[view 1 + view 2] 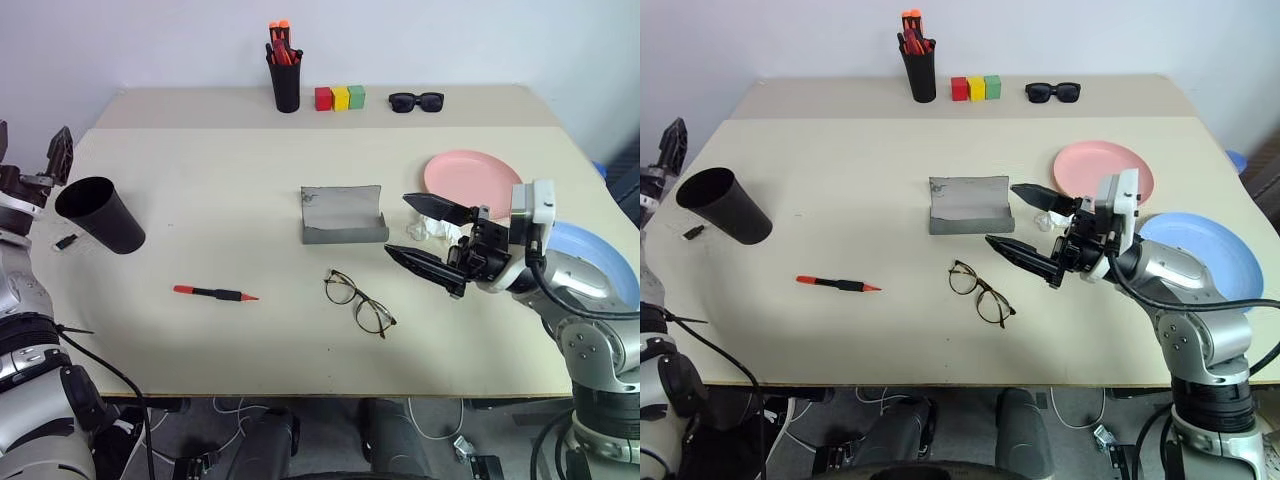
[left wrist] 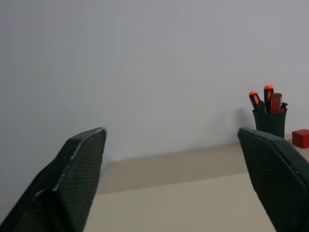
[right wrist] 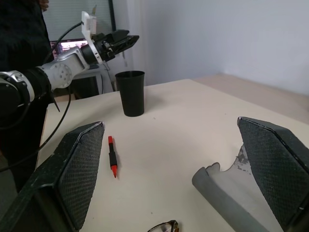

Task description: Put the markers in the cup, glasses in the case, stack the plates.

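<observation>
Left eye view: right gripper [image 1: 425, 232] gapes empty; approach glasses [image 1: 359, 301] low, pinching the bridge gently.

Left end effector [image 2: 171, 179] and right end effector [image 1: 428, 232], fingers spread, empty.

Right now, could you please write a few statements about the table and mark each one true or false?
1. The slim red-capped black marker lies on the table, outside the wide black plastic cup. True.
2. The grey felt glasses case is shut. False: its lid stands open.
3. The thin wire-rimmed eyeglasses lie on the table in front of the case. True.
4. The salmon pink plate sits stacked on the light blue plate. False: they lie side by side.
5. The right gripper holds the eyeglasses. False: it is open and empty.
</observation>
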